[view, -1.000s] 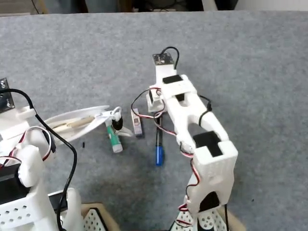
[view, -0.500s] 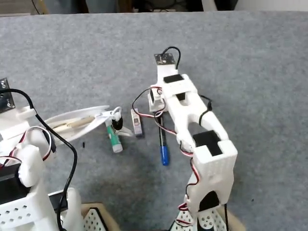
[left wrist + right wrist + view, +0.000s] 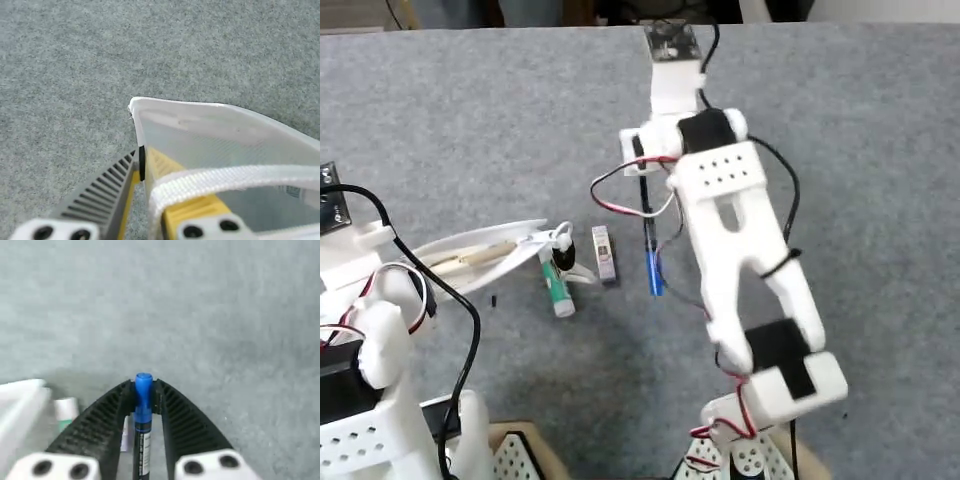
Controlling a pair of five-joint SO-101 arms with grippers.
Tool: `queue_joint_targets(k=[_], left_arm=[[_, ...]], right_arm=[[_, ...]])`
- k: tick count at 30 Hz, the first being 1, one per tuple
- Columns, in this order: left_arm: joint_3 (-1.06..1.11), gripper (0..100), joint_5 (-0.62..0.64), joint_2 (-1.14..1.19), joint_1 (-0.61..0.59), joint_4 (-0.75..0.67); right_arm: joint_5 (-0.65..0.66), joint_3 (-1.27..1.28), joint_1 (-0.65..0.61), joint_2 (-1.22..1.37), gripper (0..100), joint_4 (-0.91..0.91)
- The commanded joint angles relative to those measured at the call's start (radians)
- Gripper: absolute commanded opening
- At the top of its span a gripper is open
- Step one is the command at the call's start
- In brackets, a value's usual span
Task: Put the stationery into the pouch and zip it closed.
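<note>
The white mesh pouch (image 3: 485, 252) lies open at the left, with one end pinched in my shut left gripper (image 3: 141, 164); up close the pouch (image 3: 220, 145) shows its zip edge and a white strap. My right gripper (image 3: 143, 386) is shut on a black pen with a blue cap (image 3: 142, 407). From above, the pen (image 3: 651, 255) hangs from that gripper (image 3: 642, 178) over the table, just right of the pouch mouth. A green-and-white glue stick (image 3: 557, 285) and a small purple-and-white eraser (image 3: 605, 253) lie on the mat by the mouth.
Grey felt mat (image 3: 840, 130) covers the table, with wide free room at the far side and right. The right arm's white body (image 3: 740, 250) stretches over the middle. The left arm's base (image 3: 370, 380) stands at the near left.
The right arm has stretched toward the far side and risen, carrying the pen with it; the blue cap is now farther from the near edge. The left arm and pouch have not moved.
</note>
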Motion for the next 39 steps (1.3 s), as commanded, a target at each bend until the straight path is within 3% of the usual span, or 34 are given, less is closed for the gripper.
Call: queue_joint_targets(k=[1, 14, 19, 25, 39], left_arm=[[-0.033, 3, 0.005, -0.021, -0.008, -0.035], [-0.033, 3, 0.005, -0.021, -0.010, -0.035], [-0.033, 3, 0.005, -0.021, -0.010, -0.035], [-0.033, 3, 0.005, -0.021, -0.004, -0.034], [-0.033, 3, 0.005, -0.021, -0.002, -0.034]], right_arm=[[-0.009, -0.085, -0.077, -0.136, 1.1, 0.014], [-0.009, -0.085, -0.149, -0.483, 1.1, -0.135], [-0.009, -0.085, -0.249, -0.573, 1.1, -0.229], [-0.009, -0.084, -0.379, -0.596, 1.1, -0.327], [-0.009, 0.151, -0.445, -0.601, 1.1, -0.657]])
